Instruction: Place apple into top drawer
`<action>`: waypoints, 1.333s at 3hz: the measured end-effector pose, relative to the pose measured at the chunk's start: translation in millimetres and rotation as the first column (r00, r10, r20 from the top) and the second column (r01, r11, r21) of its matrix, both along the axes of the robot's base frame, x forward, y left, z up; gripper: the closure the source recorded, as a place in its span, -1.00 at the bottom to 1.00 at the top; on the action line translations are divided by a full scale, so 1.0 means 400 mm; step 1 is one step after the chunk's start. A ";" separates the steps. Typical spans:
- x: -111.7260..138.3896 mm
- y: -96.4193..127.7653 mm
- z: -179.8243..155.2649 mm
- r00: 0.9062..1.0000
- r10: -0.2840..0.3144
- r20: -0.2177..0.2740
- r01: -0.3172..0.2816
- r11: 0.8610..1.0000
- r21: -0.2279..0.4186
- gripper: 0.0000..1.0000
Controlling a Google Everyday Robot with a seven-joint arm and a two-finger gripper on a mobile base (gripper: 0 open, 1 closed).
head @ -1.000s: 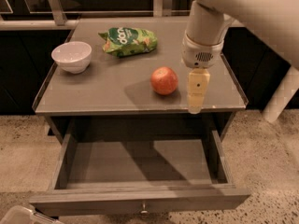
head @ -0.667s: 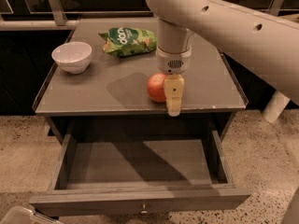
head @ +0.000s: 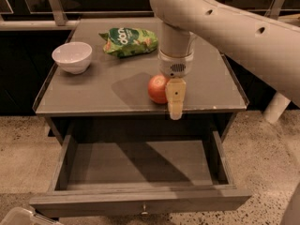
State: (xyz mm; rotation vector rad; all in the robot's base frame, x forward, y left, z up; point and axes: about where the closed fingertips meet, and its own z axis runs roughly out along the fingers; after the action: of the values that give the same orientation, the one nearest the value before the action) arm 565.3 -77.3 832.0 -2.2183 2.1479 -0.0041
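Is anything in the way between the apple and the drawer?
Nothing visible is. The apple sits near the front edge of the tabletop, with the gripper close beside it. The top drawer stands open just below that edge.

Grey table carries white bowl; green snack bag; apple near front edge; gripper hangs just beside apple.

Apple just left of end effector.

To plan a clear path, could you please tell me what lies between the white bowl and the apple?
Only bare tabletop, in the camera view; the end effector hangs at the apple, near the front edge.
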 end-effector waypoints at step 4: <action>0.000 0.000 0.000 1.000 0.000 0.000 0.000 1.000 0.000 0.31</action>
State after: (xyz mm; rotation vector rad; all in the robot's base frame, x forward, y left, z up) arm 565.3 -77.3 832.0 -2.2182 2.1478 -0.0041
